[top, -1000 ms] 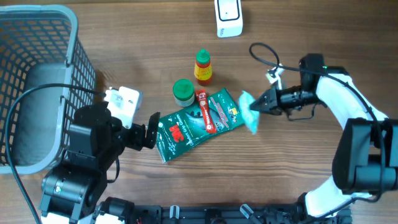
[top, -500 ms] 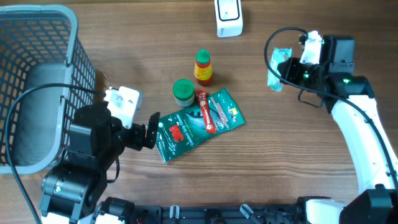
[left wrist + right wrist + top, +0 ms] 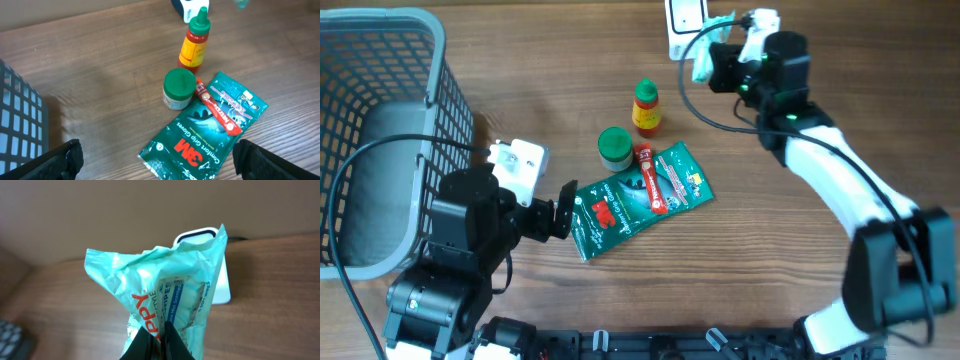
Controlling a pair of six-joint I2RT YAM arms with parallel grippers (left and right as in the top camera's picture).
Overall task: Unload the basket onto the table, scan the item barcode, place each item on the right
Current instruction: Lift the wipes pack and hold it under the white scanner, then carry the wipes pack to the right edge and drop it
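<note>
Packet (image 3: 165,295) now beside scanner (image 3: 223,287), in right tool (image 3: 159,341)

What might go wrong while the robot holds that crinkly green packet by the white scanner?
1. The right gripper pinches the wipes packet only by one edge, so it might slip out.
2. The packet is crumpled, so the scanner may not read its barcode, which I cannot see here.
3. The arm's black cable loops near the sauce bottle and could knock it.
</note>
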